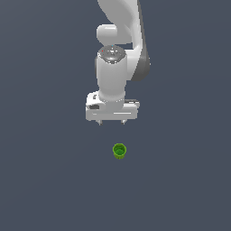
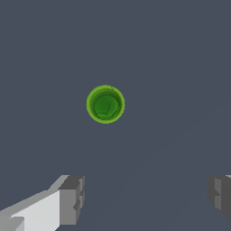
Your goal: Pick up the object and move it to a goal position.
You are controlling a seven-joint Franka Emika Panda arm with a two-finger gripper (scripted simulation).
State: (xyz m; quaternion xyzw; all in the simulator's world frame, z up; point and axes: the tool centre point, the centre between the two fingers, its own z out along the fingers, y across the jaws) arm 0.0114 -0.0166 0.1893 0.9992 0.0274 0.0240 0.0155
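gripper fingers spread wide, holding nothing; green cup sits upright ahead of the fingertips, well apart.

There is one small bright green round cup-like cylinder with a darker hollow centre, and no second object of that kind appears in either view. There is one white robot arm, carrying one white tool. That tool has two grey fingers, counted in the wrist view. All of it sits over one plain dark grey-blue surface.
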